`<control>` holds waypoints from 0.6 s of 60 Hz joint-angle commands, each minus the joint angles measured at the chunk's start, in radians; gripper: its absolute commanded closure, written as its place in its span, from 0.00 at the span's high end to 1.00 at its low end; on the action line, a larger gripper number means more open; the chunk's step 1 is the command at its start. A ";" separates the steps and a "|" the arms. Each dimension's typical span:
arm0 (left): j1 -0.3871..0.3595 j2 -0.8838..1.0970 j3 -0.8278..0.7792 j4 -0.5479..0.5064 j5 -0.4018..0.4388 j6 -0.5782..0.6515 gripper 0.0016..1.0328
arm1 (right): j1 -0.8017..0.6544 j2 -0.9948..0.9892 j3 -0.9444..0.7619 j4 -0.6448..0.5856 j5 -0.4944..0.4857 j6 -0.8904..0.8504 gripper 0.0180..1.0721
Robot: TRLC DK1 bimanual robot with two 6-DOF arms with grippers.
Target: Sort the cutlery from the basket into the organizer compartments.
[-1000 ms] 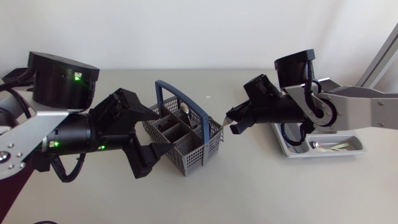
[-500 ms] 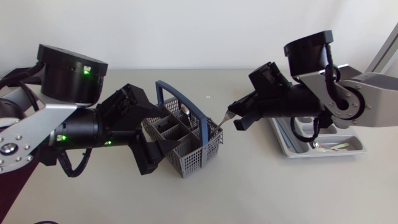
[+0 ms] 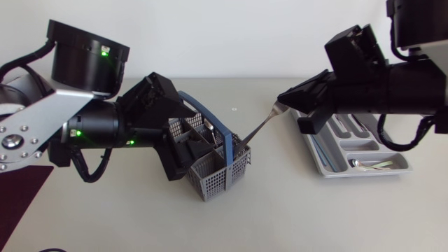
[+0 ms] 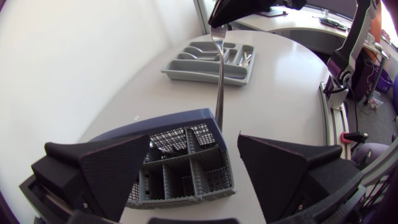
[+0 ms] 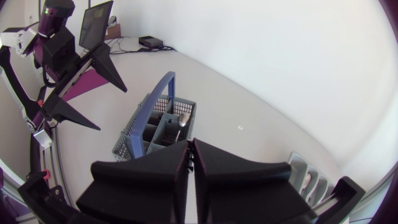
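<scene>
Nearest, the left claw (image 4: 202, 143) is gaping wide, its two fingers flanking the basket (image 4: 180, 180) on the table (image 3: 280, 210), though whether they are touching its walls is unclear. A spoon (image 5: 182, 121) is lying in one of the basket's cells. From the basket's corner on the organizer side a steel utensil (image 3: 260, 124) is slanting up and away, its low tip at the rim. The right claw (image 3: 285, 101) is pinching its upper end, so this arm is carrying the piece. It is a fork. Farther off, behind that claw, the organizer (image 3: 318, 164) is holding several pieces, so the piece probably needs lifting clear, then swinging that way
</scene>
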 commanded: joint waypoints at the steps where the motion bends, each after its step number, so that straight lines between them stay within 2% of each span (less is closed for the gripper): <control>1: -0.016 0.028 0.067 -0.010 0.000 0.023 0.94 | -0.021 -0.053 0.024 -0.029 -0.013 -0.034 0.05; 17: -0.015 0.095 0.150 -0.044 0.103 0.023 0.94 | -0.149 -0.154 0.001 -0.081 -0.122 -0.083 0.05; 23: -0.012 0.123 0.180 -0.064 0.173 0.023 0.94 | -0.172 -0.183 -0.020 -0.084 -0.164 -0.089 0.05; 36: -0.016 0.210 0.251 -0.103 0.265 0.020 0.94 | -0.190 -0.226 -0.057 -0.086 -0.227 -0.089 0.05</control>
